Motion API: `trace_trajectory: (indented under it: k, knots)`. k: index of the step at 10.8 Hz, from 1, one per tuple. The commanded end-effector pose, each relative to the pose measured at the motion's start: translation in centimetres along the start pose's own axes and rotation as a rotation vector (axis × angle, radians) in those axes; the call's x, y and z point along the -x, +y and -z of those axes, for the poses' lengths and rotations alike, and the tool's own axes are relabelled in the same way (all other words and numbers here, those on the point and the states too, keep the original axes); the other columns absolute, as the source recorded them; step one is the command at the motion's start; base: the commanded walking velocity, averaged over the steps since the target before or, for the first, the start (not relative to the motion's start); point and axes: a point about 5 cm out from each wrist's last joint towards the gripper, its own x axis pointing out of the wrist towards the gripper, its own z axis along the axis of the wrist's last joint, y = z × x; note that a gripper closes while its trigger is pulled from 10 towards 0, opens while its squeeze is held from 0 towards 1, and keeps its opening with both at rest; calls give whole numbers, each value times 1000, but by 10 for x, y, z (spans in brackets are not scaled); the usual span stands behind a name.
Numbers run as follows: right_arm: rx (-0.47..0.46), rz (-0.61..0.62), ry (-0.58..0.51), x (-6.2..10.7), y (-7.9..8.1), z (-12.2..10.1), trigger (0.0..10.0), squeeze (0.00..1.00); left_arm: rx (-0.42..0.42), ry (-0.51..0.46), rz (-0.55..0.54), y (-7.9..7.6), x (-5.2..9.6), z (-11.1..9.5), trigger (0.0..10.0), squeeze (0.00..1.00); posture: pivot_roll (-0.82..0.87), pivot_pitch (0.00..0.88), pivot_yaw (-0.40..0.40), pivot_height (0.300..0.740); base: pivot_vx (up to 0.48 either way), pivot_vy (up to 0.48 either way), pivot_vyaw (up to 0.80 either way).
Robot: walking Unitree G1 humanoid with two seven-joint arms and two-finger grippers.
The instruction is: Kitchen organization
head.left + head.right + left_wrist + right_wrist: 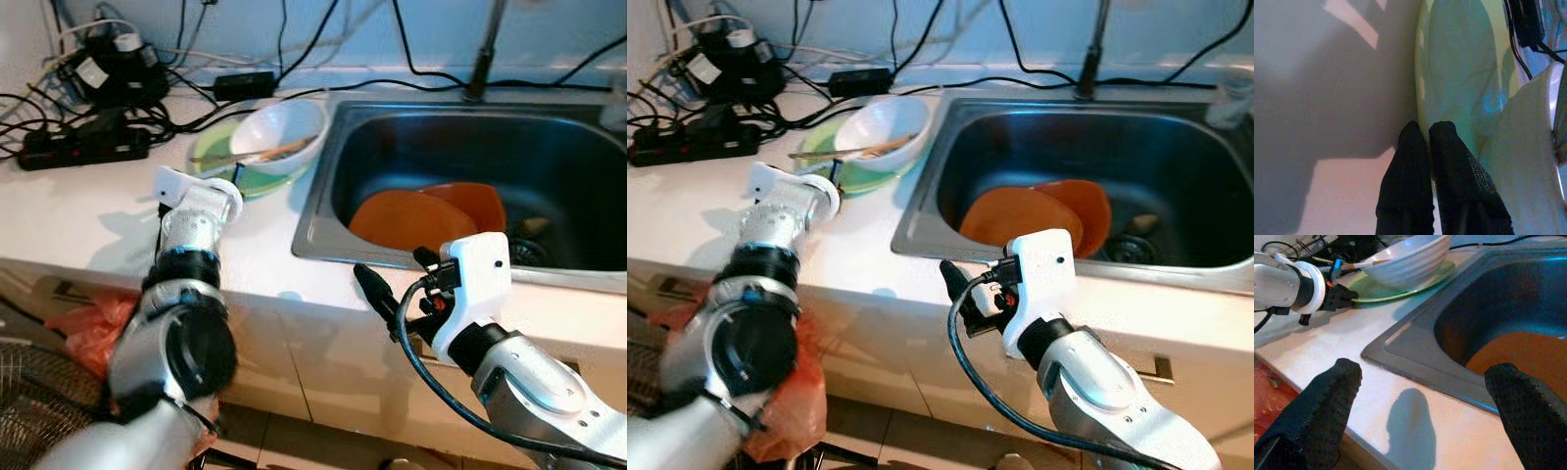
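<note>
Head views overlooking sink (470, 147); wrists close, perhaps

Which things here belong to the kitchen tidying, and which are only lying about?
Belonging to the job:
- green plate, its rim between the left pincer fingers
- white bowl with chopsticks
- orange plates in the sink
- right pincer, open

Lying about:
- power strip
- cables
</note>
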Motion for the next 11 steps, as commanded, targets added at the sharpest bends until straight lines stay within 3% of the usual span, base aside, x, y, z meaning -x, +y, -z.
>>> trace_trajectory:
  k: [1,7,9,10,11]
  knots:
    - [-4,-15,-10,-3,2,-1,10000,0,-65,115,-190,37,-5,25,0,0,-267,37,114,740,0,0,0]
    - [-5,-43,-23,-12,2,0,10000,0,-111,162,-195,52,30,38,0,0,-223,27,106,740,0,0,0]
    - [-3,-43,-24,-12,1,0,10000,0,-123,171,-182,50,37,37,0,0,-220,27,106,740,0,0,0]
    - [-2,-43,-25,-13,0,0,10000,0,-130,181,-168,49,38,38,902,643,-220,24,106,740,0,0,0]
    - [-2,-44,-27,-13,0,0,10000,0,-135,198,-145,46,40,41,10000,1000,-220,22,106,740,0,0,0]
